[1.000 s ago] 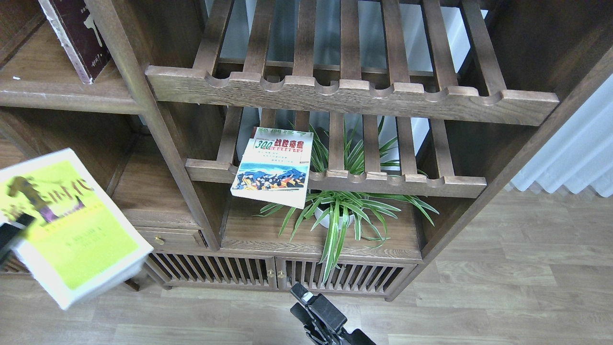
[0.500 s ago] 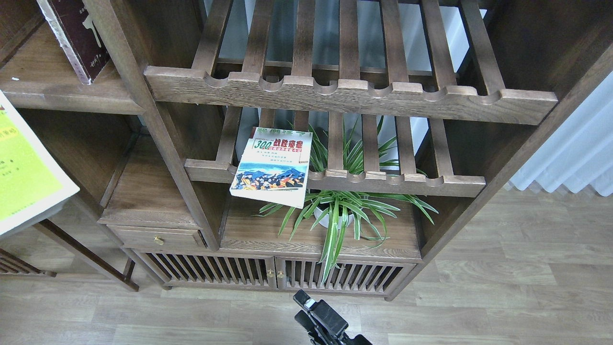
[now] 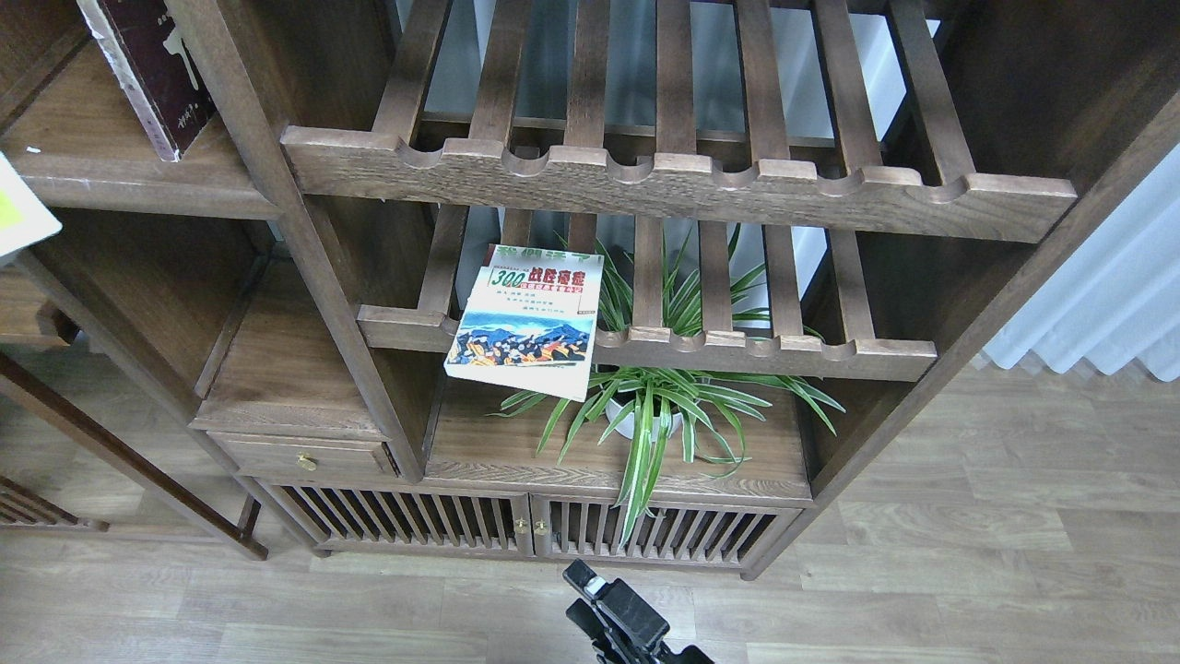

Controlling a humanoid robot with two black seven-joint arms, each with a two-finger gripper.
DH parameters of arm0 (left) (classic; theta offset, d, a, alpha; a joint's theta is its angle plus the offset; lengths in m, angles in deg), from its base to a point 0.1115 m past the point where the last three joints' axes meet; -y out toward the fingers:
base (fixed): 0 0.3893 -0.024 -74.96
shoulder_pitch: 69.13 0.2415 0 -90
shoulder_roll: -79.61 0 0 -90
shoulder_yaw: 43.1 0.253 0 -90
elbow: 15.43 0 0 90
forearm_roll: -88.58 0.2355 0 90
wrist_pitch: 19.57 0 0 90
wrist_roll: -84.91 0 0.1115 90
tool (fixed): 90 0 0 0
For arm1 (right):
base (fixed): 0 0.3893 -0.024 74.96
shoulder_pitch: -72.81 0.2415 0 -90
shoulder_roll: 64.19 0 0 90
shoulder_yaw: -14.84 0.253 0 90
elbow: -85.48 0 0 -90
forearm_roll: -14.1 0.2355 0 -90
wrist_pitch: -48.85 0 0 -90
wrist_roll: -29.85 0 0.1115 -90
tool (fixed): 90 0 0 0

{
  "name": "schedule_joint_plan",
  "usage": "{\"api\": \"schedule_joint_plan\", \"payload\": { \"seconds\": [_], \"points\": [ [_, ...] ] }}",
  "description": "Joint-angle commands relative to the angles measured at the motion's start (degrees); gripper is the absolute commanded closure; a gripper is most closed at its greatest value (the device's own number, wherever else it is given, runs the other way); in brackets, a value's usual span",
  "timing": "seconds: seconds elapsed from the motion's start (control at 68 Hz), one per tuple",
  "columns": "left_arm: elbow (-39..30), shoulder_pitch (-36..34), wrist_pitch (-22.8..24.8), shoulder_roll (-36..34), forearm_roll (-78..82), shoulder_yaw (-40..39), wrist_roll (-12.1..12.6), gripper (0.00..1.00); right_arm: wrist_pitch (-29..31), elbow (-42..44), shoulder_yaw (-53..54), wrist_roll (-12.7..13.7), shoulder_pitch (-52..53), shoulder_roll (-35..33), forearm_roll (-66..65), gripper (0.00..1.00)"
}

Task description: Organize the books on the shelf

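Only a white-edged corner of the yellow-green book (image 3: 20, 217) showing at the far left, in front of the front lip of the shelf (image 3: 111, 152), and not resting on it as far as can be told. Left arm out of sight, so no telling what its jaws are doing. Right arm (image 3: 613, 618) low at the bottom, dark and seen end-on, holding nothing that can be seen; cannot tell whether its jaws are released or clenched. Maroon book (image 3: 152, 69) already up on the shelf, leaning, with its lower corner on the wood. Small "300" book (image 3: 524, 323) lying flat on the lower slatted rack (image 3: 756, 350), well apart from the shelf, its near edge sticking out past the front rail, just above the plant (image 3: 650, 406). Likely step now: getting the yellow-green book onto the shelf beside the maroon one. To do it well: lift the book clear of the front lip first, then slide it in flat and slow. Keep it away from the leaning maroon book so as not to knock that over. Let go only once the book sits fully on the wood. Afterwards, fetch the small book with care, since it could slip off the rail onto the plant.
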Motion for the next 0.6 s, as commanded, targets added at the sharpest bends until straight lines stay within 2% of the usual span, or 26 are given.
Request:
{"api": "schedule_joint_plan", "payload": {
  "seconds": [0.0,0.25,0.588],
  "points": [
    [1.96,-5.68,-0.02,-0.17,5.77,1.32,0.23,0.93,0.00,-0.01,0.02,0.01,-0.34,0.00,0.00,0.09],
    [4.94,-16.93,-0.02,-0.17,14.74,4.48,1.55,0.93,0.00,-0.01,0.02,-0.07,-0.34,0.00,0.09,0.09],
    [8.64,-28.89,-0.02,4.22,28.28,6.77,1.46,0.93,0.00,-0.01,0.10,-0.16,-0.69,0.00,0.18,0.09]
  ]
}}
